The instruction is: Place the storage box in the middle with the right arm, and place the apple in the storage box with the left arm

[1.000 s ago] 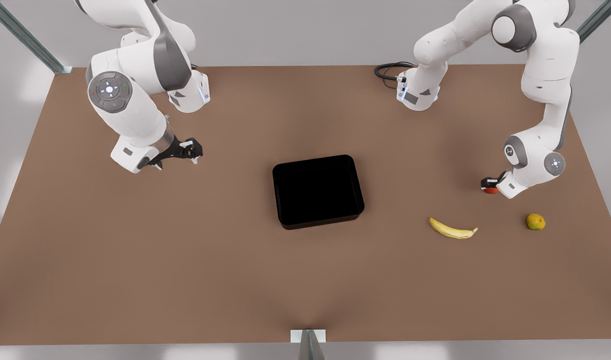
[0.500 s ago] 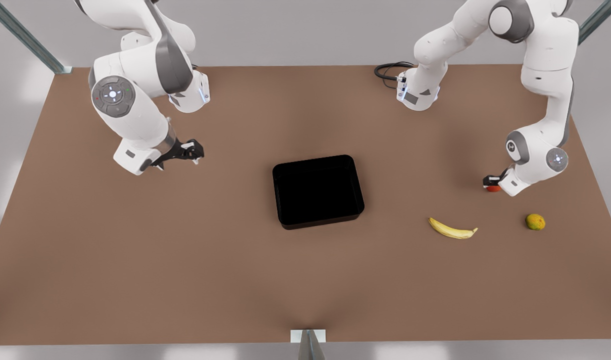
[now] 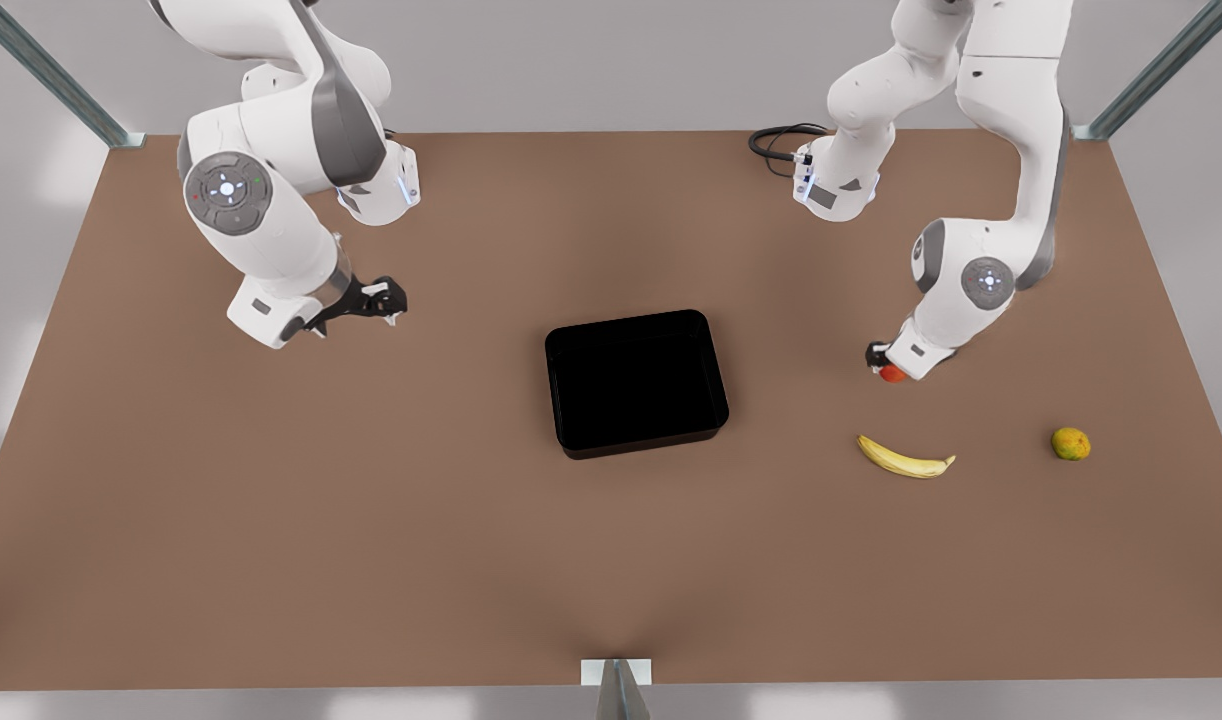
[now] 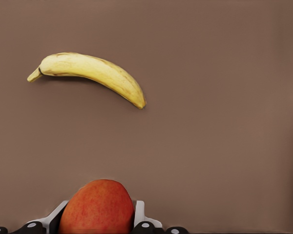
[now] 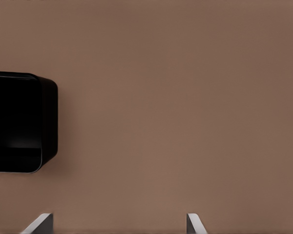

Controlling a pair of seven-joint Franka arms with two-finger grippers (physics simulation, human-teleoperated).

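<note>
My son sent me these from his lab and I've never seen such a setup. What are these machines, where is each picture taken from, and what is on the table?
These are simulator renders of two white jointed robot arms fixed to a brown table. The wide picture comes from a camera looking down on the table; the other two come from cameras on the arms' wrists.

On the table lie a black storage box in the middle, a banana and a yellow-green fruit.

The left end effector, on the front view's right, is shut on a red apple, behind the banana. The right end effector, on the front view's left, is open and waits; its camera sees the box's corner.
</note>
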